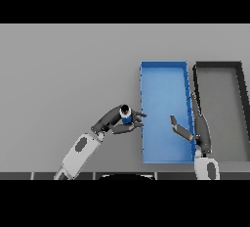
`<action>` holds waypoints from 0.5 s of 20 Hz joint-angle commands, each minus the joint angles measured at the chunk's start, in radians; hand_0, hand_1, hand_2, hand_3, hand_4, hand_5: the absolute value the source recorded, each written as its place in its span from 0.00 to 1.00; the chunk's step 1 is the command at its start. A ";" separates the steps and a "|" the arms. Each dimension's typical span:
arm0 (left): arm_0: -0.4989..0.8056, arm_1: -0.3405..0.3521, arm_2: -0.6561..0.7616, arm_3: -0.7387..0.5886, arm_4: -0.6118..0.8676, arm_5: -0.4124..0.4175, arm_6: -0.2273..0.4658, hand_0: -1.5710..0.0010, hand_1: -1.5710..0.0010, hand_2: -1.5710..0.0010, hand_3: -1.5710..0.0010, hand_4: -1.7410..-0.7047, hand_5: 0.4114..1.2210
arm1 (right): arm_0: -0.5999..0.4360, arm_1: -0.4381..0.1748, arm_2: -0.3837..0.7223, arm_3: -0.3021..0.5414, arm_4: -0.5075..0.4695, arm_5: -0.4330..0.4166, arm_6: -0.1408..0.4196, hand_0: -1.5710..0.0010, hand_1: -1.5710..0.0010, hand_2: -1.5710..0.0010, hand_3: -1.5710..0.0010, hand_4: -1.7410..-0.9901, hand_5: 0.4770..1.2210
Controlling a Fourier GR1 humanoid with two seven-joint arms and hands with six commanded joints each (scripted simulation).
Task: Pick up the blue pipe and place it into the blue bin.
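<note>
We are holding the blue pipe point(125, 117) in our left hand point(122, 122), fingers and thumb curling round it, its dark open end facing up. The blue bin point(164, 69) is lying just beside this hand, on its right, with the fingertips reaching the bin's near left wall. We are resting our right hand point(191, 125) over the bin's right wall, fingers straight and thumb spread, gripping nothing. A black bin point(218, 65) is sitting immediately right of that hand.
</note>
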 commanded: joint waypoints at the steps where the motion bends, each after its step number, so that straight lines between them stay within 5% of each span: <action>1: 0.001 0.003 0.006 0.000 -0.004 -0.001 0.000 0.00 0.00 0.00 0.00 0.26 1.00 | -0.010 0.001 -0.006 -0.016 -0.066 0.041 -0.023 1.00 1.00 0.97 1.00 0.73 0.23; 2: -0.002 -0.001 0.009 -0.001 -0.008 -0.006 0.000 0.00 0.00 0.00 0.00 0.26 1.00 | -0.012 -0.002 -0.015 -0.041 -0.154 0.096 -0.026 1.00 0.99 0.96 1.00 0.72 0.22; 5: 0.011 -0.018 0.004 -0.013 -0.018 -0.020 0.001 0.00 0.00 0.00 0.00 0.26 1.00 | -0.047 -0.068 -0.003 -0.114 -0.345 0.257 0.091 1.00 0.98 0.92 1.00 0.70 0.17; 10: 0.003 -0.022 0.031 -0.018 -0.031 -0.040 0.017 0.00 0.00 0.00 0.00 0.26 1.00 | -0.236 -0.183 0.037 -0.214 -0.558 0.366 0.313 1.00 0.99 0.93 1.00 0.65 0.11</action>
